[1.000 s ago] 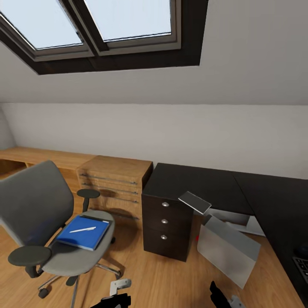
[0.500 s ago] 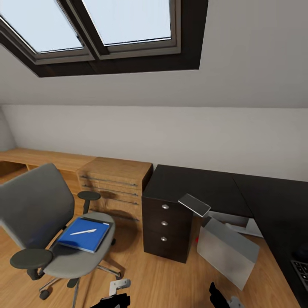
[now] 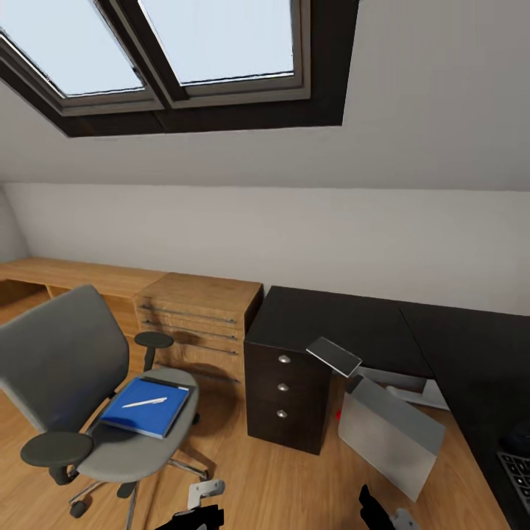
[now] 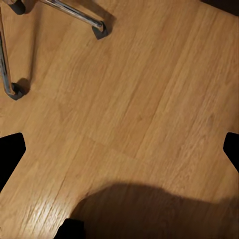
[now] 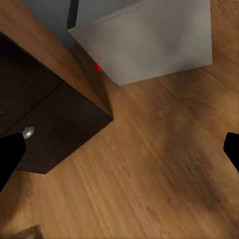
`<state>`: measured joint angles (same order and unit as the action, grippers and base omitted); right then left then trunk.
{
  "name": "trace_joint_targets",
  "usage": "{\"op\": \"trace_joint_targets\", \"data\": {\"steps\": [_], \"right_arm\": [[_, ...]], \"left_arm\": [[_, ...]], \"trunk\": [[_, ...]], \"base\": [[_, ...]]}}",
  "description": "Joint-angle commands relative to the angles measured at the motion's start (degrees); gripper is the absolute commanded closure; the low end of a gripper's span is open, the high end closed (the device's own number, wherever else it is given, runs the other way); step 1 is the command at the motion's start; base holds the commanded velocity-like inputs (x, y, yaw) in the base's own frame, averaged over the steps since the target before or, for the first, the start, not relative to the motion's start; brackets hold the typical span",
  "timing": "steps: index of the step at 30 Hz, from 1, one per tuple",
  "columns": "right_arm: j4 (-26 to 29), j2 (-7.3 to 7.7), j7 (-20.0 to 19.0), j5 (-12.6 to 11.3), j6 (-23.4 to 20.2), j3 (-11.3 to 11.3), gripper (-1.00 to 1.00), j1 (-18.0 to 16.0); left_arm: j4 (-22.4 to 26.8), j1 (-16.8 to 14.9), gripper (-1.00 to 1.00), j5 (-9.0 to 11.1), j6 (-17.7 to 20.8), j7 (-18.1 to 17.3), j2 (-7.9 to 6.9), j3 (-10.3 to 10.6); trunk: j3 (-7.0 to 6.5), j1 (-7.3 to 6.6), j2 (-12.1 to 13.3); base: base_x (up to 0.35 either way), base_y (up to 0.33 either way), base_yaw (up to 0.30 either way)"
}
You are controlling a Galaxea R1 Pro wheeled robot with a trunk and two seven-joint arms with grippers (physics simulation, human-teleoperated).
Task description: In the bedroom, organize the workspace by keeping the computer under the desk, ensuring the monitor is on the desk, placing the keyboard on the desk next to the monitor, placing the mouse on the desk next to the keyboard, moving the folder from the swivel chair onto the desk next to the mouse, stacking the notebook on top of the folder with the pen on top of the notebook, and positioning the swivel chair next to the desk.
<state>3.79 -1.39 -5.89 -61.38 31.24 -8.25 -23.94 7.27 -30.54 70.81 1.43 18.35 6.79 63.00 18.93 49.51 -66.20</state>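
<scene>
Blue folder (image 3: pixel 146 407) lies flat on the seat of the grey swivel chair (image 3: pixel 70 383) at the near left, with the white pen (image 3: pixel 144 403) resting on top of it. Over the last second the whole head view has slid slightly: chair, drawers and computer all sit a little lower in the picture than before, so the camera has shifted, not the things. That reads as the robot being on its approach, with no item handled so far.

To the right, the glossy black desk (image 3: pixel 346 320) runs along the far wall and turns toward the near right, its drawer block with silver knobs at its left end. A dark grey notebook (image 3: pixel 334 356) pokes out tilted past the desk's front edge, above the pale grey computer (image 3: pixel 390 434), which stands leaning on the wood floor (image 3: pixel 280 486) under the desk. A corner of the keyboard (image 3: pixel 517 471) shows at the near right edge.

Left gripper (image 4: pixel 119 149) has its fingers spread wide over bare floor near the chair's castors, holding nothing. Right gripper (image 5: pixel 119 149) is likewise spread and empty, near the drawer block and computer
</scene>
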Motion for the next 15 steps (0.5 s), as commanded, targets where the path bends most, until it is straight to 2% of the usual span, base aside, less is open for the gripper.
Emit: {"op": "trace_joint_targets", "data": {"steps": [1,6,10,15], "right_arm": [[-0.1,-0.01,-0.4,-0.6,0.2,-0.4,-1.00,-0.1],[-0.1,-0.04,-0.4,-0.6,0.2,-0.3,-1.00,-0.1],[-0.1,-0.60,-0.4,-0.5,0.3,-0.5,-1.00,-0.1],[-0.1,-0.77,-0.4,1.6,1.1,-2.6,-1.00,-0.1]], "left_arm": [[0.1,0.0,-1.00,0.3,0.2,0.4,-0.02,0.5],[0.1,0.0,-1.00,0.3,0.2,0.4,-0.02,0.5],[0.1,0.0,-1.00,0.3,0.2,0.4,0.03,0.5],[0.1,0.1,-1.00,0.3,0.2,0.4,0.06,0.5]], "trunk": [[-0.12,-0.23,0.4],[-1.02,-1.32,2.4],[-1.73,-2.20,4.0],[-2.63,-3.30,6.0]], "base": [[0.000,0.000,0.000],[0.000,0.000,0.005],[0.000,0.000,0.087],[0.000,0.000,0.015]]}}
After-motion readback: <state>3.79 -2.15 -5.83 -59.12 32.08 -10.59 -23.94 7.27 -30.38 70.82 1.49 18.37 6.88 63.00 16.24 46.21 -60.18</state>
